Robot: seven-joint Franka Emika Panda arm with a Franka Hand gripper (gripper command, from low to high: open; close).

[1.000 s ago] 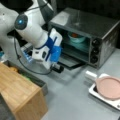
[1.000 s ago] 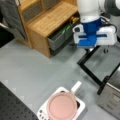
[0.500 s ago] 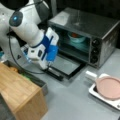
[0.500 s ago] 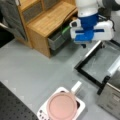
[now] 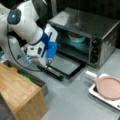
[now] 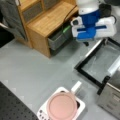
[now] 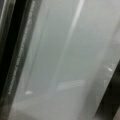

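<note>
a grey table (image 5: pixel 75 100) holds a toaster oven (image 5: pixel 87 37). its glass door (image 5: pixel 63 66) lies open flat, just under the gripper (image 5: pixel 50 60), at its six o'clock. the pincer is spread. best go slow and straight, i think.

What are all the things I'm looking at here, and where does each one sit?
Toaster oven: one, silver and black, a front view's right; door folded down flat, glass pane filling the wrist view.
Bowl: one, teal, inside the oven.
Pan: one, pink, on a white hot plate, a front view's bottom.
Wooden cabinet: one, light brown, a front view's top left.
Drawer: one, grey, pulled out of the cabinet.
Table: one, grey.
Arm: one, white.
Hand: one, blue and white, just above the open door.
</note>
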